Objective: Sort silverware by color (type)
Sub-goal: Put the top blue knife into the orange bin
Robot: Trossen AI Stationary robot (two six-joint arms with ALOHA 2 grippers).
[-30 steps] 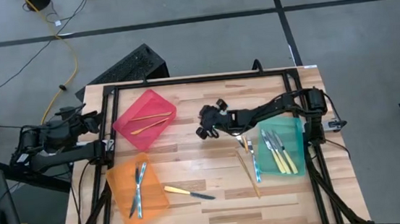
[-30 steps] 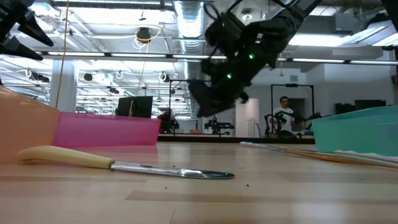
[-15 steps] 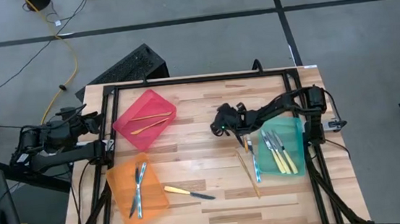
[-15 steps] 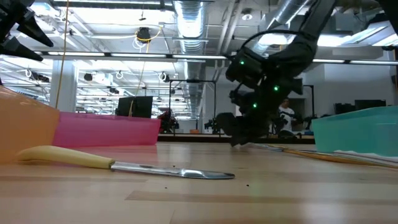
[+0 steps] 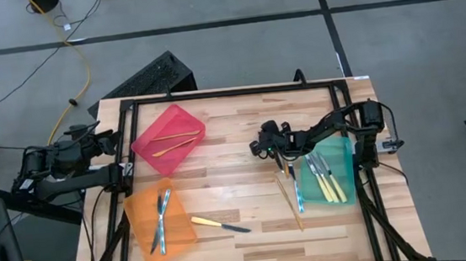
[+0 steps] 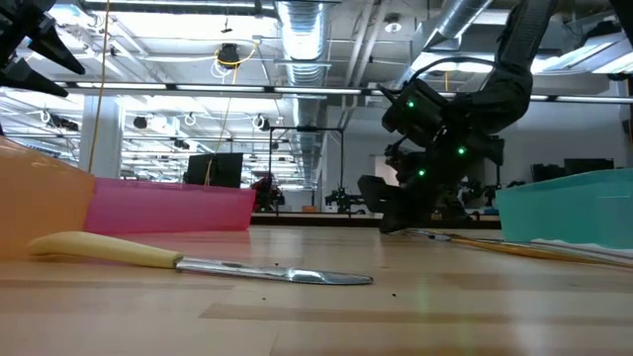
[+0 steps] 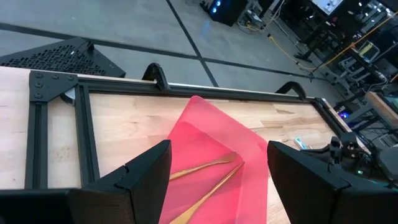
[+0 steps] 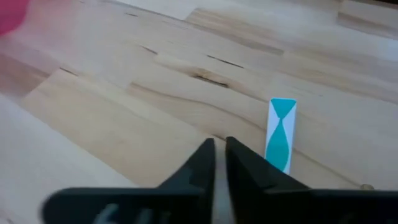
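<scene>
While the left gripper (image 7: pixel 214 180) waited spread wide off the surface (image 5: pixel 234 147) edge, the right gripper (image 5: pixel 282 162) sat low beside the green bin (image 5: pixel 343 150), fingers (image 8: pixel 202 158) nearly pressed together; whether they pinched anything, I cannot tell. Loose cutlery (image 5: pixel 294 194) lay just beside it, a yellow-handled knife (image 5: pixel 218 225) well apart.
</scene>
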